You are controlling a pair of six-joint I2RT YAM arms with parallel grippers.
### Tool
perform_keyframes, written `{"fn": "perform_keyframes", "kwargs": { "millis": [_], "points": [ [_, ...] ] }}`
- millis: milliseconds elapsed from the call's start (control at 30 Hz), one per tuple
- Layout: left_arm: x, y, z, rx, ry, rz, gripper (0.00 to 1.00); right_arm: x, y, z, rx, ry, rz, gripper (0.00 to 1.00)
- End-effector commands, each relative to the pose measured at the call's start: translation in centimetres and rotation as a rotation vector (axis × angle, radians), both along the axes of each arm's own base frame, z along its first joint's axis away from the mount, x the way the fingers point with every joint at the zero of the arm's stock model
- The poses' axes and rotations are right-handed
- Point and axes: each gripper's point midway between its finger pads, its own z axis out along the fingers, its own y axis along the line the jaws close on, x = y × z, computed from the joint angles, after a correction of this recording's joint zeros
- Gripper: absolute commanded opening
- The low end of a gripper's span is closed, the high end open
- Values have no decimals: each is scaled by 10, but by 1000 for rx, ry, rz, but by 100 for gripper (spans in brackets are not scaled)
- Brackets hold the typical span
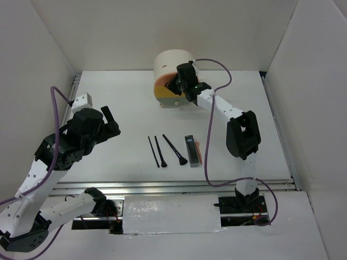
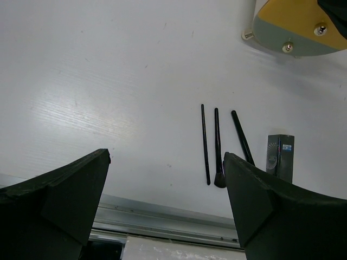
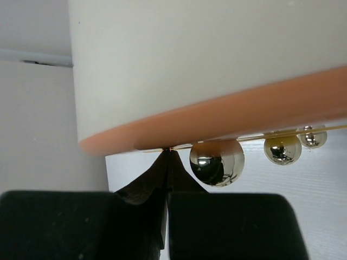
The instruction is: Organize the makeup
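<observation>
The makeup lies in a row mid-table: one thin black stick [image 1: 152,151] [image 1: 159,151], two black flared-head brushes [image 1: 174,149], a dark grey box [image 1: 191,150] and salmon-pink sticks [image 1: 199,153] beside the box. My left gripper [image 1: 114,123] hovers open to their left, holding nothing. In its wrist view the left gripper [image 2: 167,156] frames the stick and brushes, and the box [image 2: 282,154] is partly hidden by a finger. My right gripper [image 1: 177,86] is shut. Its tips [image 3: 167,153] touch the lower edge of the orange drawer front [image 3: 227,116], beside a gold knob [image 3: 217,161].
The cream cylindrical organizer [image 1: 171,62] stands at the back centre, with yellow and green drawer fronts [image 2: 293,21] facing the arms. White walls enclose the table left, right and back. A metal rail [image 1: 173,187] runs along the near edge.
</observation>
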Motion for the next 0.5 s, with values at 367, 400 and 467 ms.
{"fn": "perform_keyframes", "kwargs": {
  "millis": [367, 400, 467],
  "points": [
    [0, -1, -8, -11, 6, 2, 99, -58, -65, 2, 202, -99, -53, 52],
    [0, -3, -9, -12, 11, -8, 99, -57, -64, -2, 230, -127, -22, 56],
    [1, -5, -11, -6, 20, -18, 99, -51, -70, -1, 267, -179, 27, 60]
  ]
}}
